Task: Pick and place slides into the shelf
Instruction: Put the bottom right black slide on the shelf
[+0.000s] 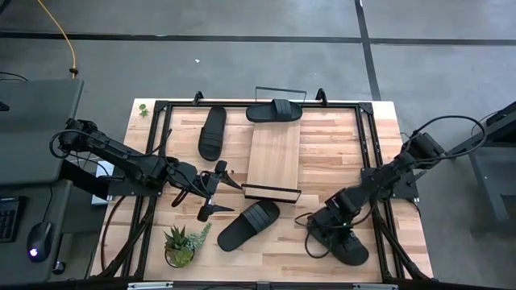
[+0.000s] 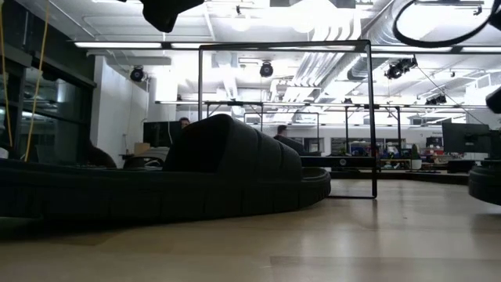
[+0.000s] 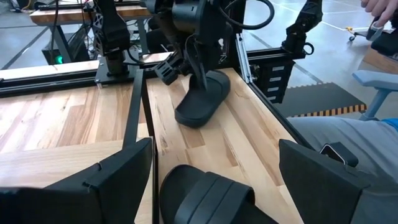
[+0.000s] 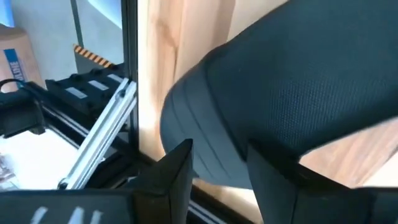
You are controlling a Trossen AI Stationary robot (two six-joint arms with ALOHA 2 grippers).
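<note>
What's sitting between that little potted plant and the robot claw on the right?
One black slide lies between the potted plant and the right gripper; otherwise bare tabletop, seen from the high view.

We see a grey concrete floor (image 1: pixel 242 60) crossed by dark seams around the butcher-block table (image 1: pixel 322 250), and beyond it an open white-ceilinged room (image 2: pixel 313 19) lit by long fluorescent strips (image 2: pixel 117 45).

The shelf (image 1: pixel 272 158) lies mid-desk (image 1: pixel 322 242). One slide (image 1: pixel 274 110) lies on it at the back, another (image 1: pixel 213 132) to its left, a third (image 1: pixel 248 225) in front. A fourth (image 1: pixel 347 248) lies front right under the right pincer (image 1: pixel 332 234). A plant (image 1: pixel 181 244) stands front left.
</note>
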